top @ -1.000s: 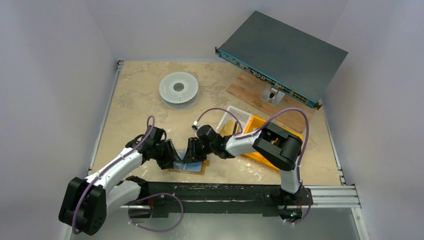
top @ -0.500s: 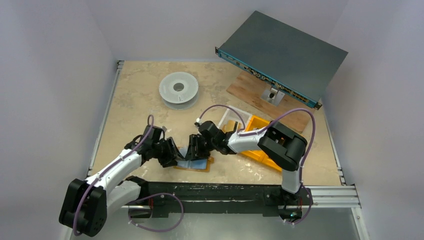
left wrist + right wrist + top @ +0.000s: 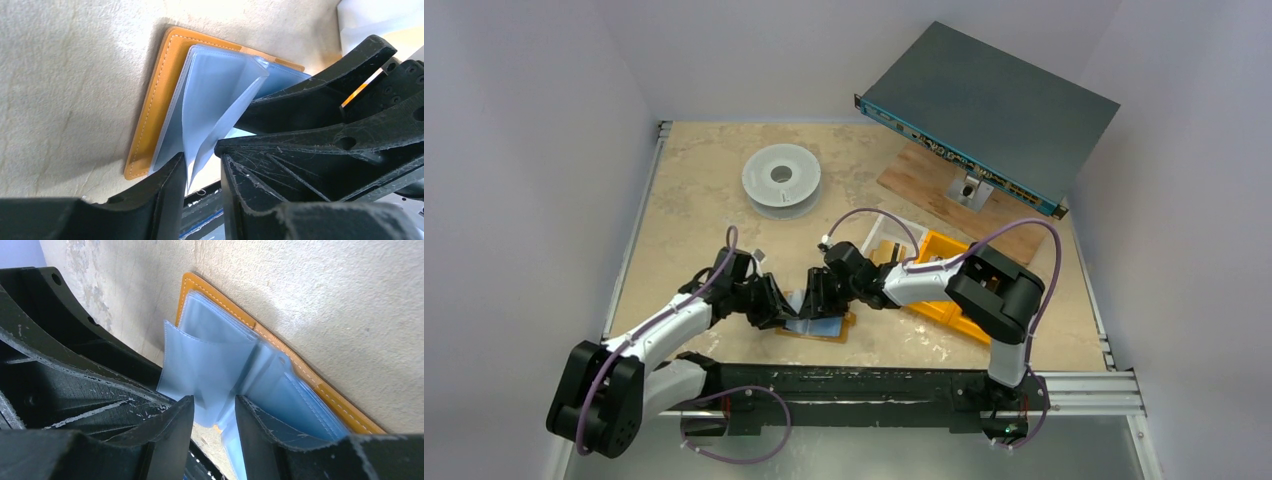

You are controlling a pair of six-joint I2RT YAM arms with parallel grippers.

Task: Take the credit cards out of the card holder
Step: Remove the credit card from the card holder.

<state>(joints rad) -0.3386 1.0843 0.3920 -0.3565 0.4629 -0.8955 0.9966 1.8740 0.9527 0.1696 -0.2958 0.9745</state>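
The card holder point(image 3: 826, 334) lies open on the table near the front edge, its mustard-orange cover point(image 3: 155, 100) face down and its blue see-through sleeves point(image 3: 215, 85) fanned upward. My left gripper point(image 3: 780, 308) comes in from the left. In the left wrist view it point(image 3: 201, 160) stands open around the edge of a raised sleeve leaf. My right gripper point(image 3: 810, 298) faces it from the right. It point(image 3: 214, 407) is open astride another sleeve point(image 3: 210, 370), with the orange cover point(image 3: 310, 380) behind. The credit cards cannot be made out inside the sleeves.
A white spool point(image 3: 781, 178) sits at the back left. A grey rack unit point(image 3: 989, 110) rests on a wooden board point(image 3: 919, 180) at the back right. An orange bin point(image 3: 939, 255) and a clear tray point(image 3: 894, 232) lie under the right arm. A metal rail point(image 3: 1084, 385) runs along the front.
Both grippers and the card holder have shifted a little to the right. The left gripper has closed in on the sleeves and its jaws have narrowed. The right jaws have widened.
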